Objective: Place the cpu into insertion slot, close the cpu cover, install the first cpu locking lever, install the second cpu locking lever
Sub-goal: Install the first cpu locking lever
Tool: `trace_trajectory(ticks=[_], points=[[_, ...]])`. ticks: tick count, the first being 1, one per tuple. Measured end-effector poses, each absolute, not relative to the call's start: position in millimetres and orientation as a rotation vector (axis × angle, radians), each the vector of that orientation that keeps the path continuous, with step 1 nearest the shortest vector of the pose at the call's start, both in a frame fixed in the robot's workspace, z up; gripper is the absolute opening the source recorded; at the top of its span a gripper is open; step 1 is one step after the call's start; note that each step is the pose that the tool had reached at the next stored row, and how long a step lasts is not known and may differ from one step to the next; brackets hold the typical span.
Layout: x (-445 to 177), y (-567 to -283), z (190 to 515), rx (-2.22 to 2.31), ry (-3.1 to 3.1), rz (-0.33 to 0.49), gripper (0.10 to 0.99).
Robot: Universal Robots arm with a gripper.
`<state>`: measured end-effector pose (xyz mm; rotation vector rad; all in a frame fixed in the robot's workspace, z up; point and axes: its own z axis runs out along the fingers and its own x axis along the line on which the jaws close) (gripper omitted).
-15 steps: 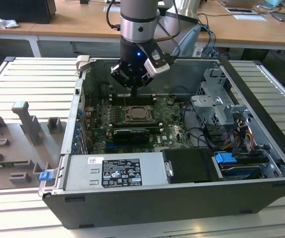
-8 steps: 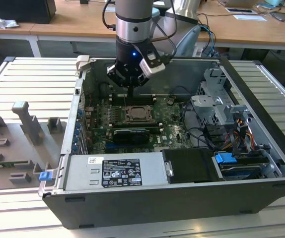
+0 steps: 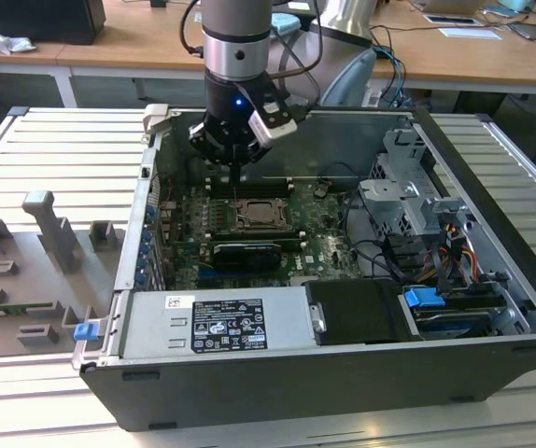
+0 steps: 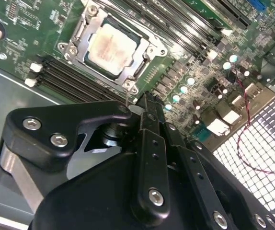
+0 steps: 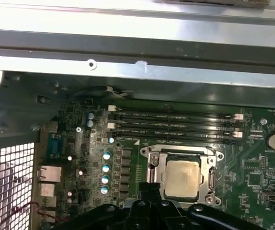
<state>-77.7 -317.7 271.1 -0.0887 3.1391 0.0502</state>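
The cpu (image 4: pixel 109 49) sits in the slot (image 5: pixel 151 165) near the middle of the green board (image 3: pixel 329 245), with the cover (image 4: pixel 144 53) lying closed around its pale face (seen in both wrist views). The pincer (image 4: pixel 147 103) hangs just above the socket's edge, fingers pressed together and holding nothing. Whether either locking lever is latched cannot be told. Judged risk: the tip stands close to the memory slots (image 5: pixel 176 122) and small capacitors (image 5: pixel 107 167); a sideways slip could scrape these or skid off the cover.
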Motion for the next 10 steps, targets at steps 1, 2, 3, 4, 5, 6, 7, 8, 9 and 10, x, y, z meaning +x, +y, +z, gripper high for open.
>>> trace_trajectory(ticks=[1,2,3,4,5,6,7,8,9,10], points=[[-79,-318,271,-0.084,3.139,0.050,0.106],[-80,-317,270,-0.079,3.139,0.050,0.106],[-82,-317,269,-0.076,3.139,0.050,0.106],[-84,-317,269,-0.074,3.139,0.051,0.106],[-87,-317,269,-0.074,3.139,0.054,0.106],[-89,-315,268,-0.075,3.139,0.057,0.106],[-89,-311,266,-0.074,3.139,0.058,0.106],[-89,-309,265,-0.074,3.139,0.059,0.106],[-89,-308,264,-0.073,3.139,0.059,0.106],[-89,-306,263,-0.072,3.139,0.060,0.106]])
